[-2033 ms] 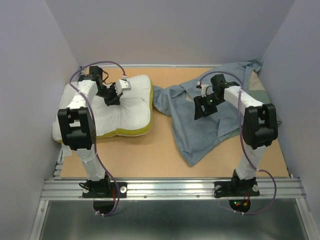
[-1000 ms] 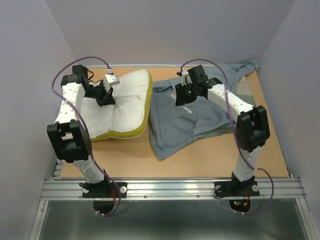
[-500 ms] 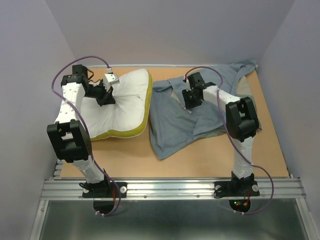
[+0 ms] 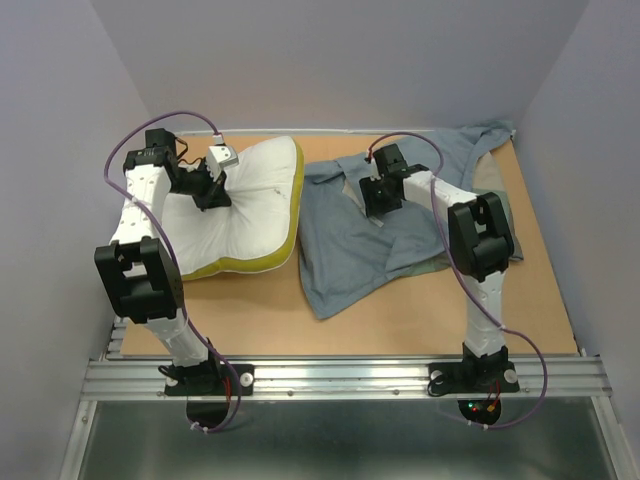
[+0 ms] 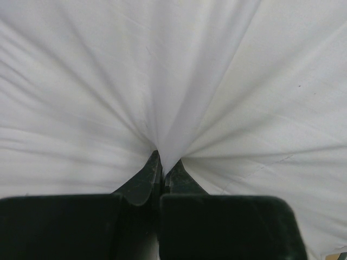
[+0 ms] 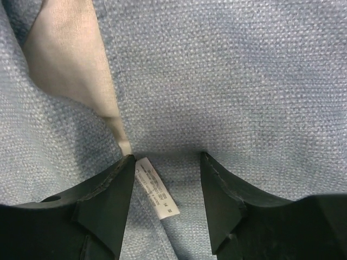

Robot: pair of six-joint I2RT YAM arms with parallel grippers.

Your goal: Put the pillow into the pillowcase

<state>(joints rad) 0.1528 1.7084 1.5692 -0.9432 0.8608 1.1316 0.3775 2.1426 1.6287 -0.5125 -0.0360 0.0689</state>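
While tight on pillow (image 5: 173,70) fabric, left gripper (image 5: 162,162); right gripper (image 6: 165,162) spread over pillowcase (image 6: 227,81).

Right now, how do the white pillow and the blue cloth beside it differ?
The pillow is white, plump and yellow-edged; the pillowcase is grey-blue, flat and rumpled. The left gripper is shut on a pinch of the pillow; the right gripper is open, its fingers either side of the pillowcase's label. Both lie on the table.

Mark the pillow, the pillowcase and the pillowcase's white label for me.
pillow (image 4: 255,205), top view, white quilted middle.
pillowcase (image 4: 345,255), top view, grey-blue near panel.
label (image 6: 157,189), right wrist view, its printed face.
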